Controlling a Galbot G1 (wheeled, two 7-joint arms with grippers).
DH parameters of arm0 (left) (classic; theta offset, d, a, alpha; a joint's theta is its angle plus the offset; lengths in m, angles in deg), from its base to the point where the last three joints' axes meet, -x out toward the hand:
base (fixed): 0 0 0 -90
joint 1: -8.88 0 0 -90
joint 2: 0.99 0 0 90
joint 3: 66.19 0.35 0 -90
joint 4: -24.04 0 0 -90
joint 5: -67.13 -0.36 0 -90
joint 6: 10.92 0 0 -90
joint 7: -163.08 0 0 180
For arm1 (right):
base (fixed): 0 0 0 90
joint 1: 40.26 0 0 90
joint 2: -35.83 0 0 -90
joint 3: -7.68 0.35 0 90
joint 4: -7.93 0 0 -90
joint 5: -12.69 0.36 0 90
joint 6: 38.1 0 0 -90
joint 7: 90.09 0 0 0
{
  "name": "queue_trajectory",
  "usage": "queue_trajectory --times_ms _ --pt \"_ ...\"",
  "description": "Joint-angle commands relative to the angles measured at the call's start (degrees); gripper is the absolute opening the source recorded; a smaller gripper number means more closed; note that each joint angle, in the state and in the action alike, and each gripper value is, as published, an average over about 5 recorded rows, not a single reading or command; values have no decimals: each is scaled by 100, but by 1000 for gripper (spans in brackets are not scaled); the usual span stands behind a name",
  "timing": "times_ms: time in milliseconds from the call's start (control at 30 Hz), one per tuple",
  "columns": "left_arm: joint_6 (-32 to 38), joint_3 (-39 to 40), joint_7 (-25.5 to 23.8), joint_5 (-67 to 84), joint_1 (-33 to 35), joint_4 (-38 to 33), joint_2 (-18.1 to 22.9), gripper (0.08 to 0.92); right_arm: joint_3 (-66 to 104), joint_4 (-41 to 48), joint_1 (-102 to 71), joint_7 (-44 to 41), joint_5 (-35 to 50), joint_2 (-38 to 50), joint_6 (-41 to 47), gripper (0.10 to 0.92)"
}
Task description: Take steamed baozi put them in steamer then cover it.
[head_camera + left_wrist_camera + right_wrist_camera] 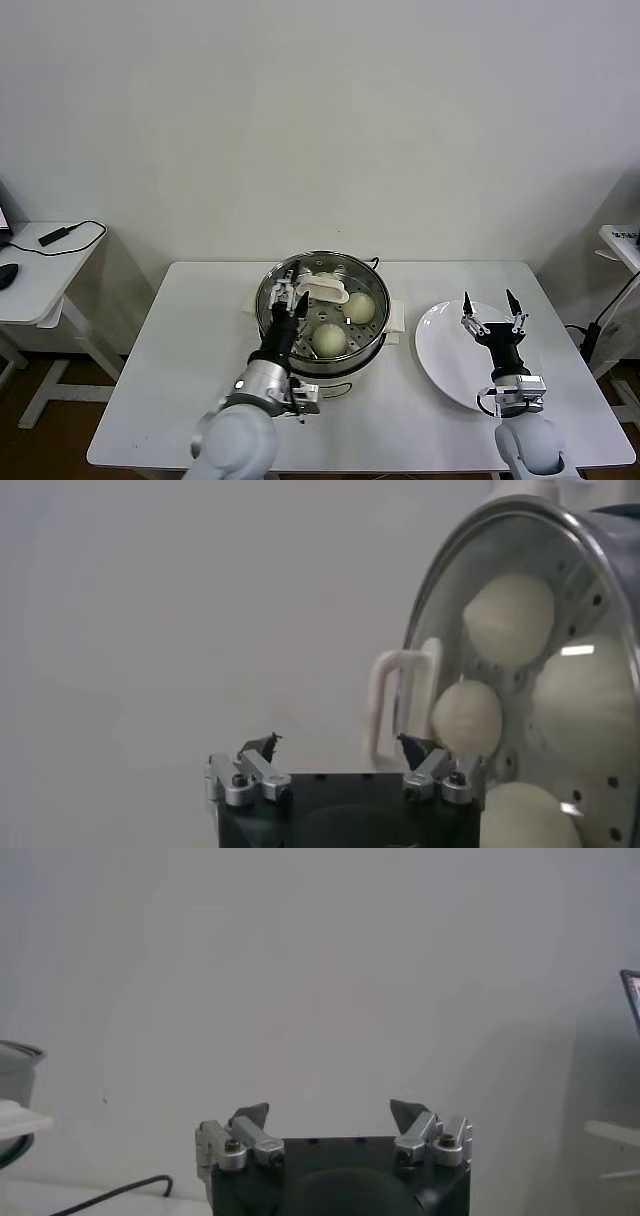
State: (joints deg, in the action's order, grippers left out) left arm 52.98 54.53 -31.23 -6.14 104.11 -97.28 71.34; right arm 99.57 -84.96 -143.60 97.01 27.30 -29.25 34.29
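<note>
My left gripper (pixel 287 293) reaches forward from my body at the centre-left, wrist angled up and away, its two fingers spread wide with nothing between them. My right gripper (pixel 490 310) is raised on the right, pointing forward, fingers equally wide apart and empty.

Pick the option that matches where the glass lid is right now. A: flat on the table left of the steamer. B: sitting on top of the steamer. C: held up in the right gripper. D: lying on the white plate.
B: the glass lid rests on the steamer, with buns visible through it; the open left gripper sits beside its white handle.
</note>
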Motion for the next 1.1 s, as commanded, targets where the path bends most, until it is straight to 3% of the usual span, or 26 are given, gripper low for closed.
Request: queue_trajectory --times_ms 33,133,200,333,533,1100 --pt "567 -1787 1583 3926 438 -623 -183 823 144 -58 -150 -146 726 116 97 823" --pt "1442 -2427 2186 5588 429 -78 -90 823 191 -101 -268 -187 909 136 168 823" --pt "1926 -2762 2294 6651 455 298 -65 823 209 -112 -341 -208 960 129 208 823" --pt "2763 -3163 1904 8016 528 939 -56 823 218 -78 -419 -236 1009 78 231 823" --pt "3591 -3369 1293 8612 655 1297 60 823 215 3 -455 -324 1112 -21 188 823" --pt "3969 -3354 1007 8465 903 1422 118 823 235 11 -572 -559 1276 -29 121 823"
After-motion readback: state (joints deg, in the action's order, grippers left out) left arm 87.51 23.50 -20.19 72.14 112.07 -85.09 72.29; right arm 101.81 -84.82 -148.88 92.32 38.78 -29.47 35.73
